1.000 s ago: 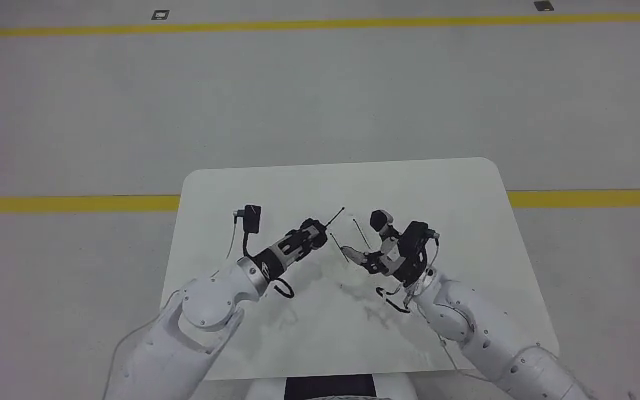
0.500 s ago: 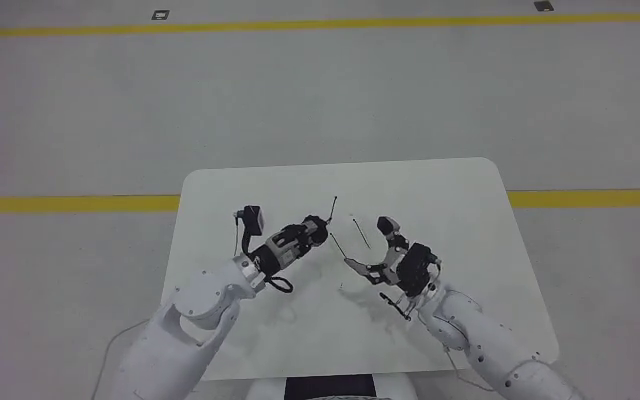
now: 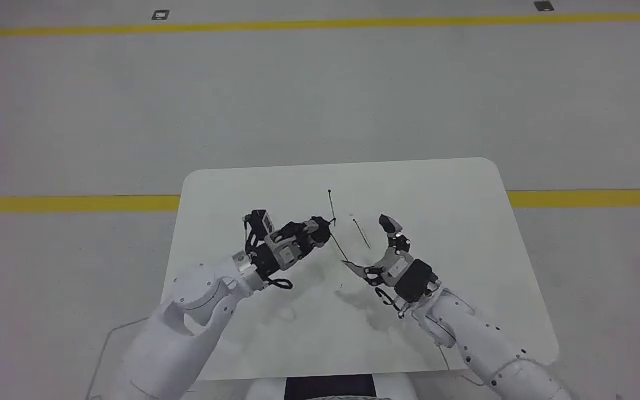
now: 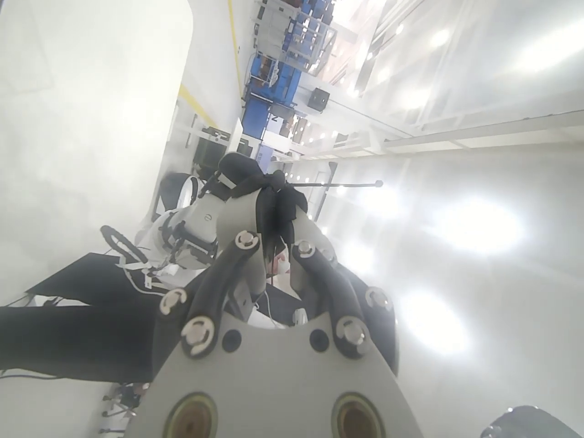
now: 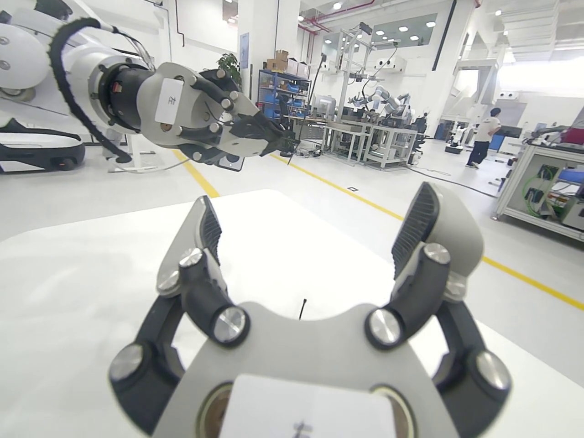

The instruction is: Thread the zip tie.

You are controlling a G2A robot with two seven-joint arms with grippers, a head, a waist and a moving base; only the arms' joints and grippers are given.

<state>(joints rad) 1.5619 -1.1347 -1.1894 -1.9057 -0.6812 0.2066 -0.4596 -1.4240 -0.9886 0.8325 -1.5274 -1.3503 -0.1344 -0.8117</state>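
My left gripper [image 3: 322,229] is shut on a thin black zip tie [image 3: 330,205] above the middle of the white table [image 3: 450,190]. One end of the tie points toward the far edge and the other [image 3: 340,250] is at the left fingertips. In the left wrist view the tie [image 4: 346,184] sticks out sideways from the closed fingertips [image 4: 273,184]. My right gripper [image 3: 380,247] stands open away from the held tie, with nothing between its ribbed pads [image 5: 212,227]. From the right wrist, the left gripper [image 5: 273,132] hangs ahead with the tie [image 5: 292,150].
A second black zip tie [image 3: 360,234] lies flat on the table between the two grippers; in the right wrist view this tie [image 5: 302,308] lies just past the open fingers. The table's near edge is close behind both arms.
The left wrist has turned, so the tie's free end swung from up-right to pointing straight away. The right arm has drawn back a little toward the near edge.
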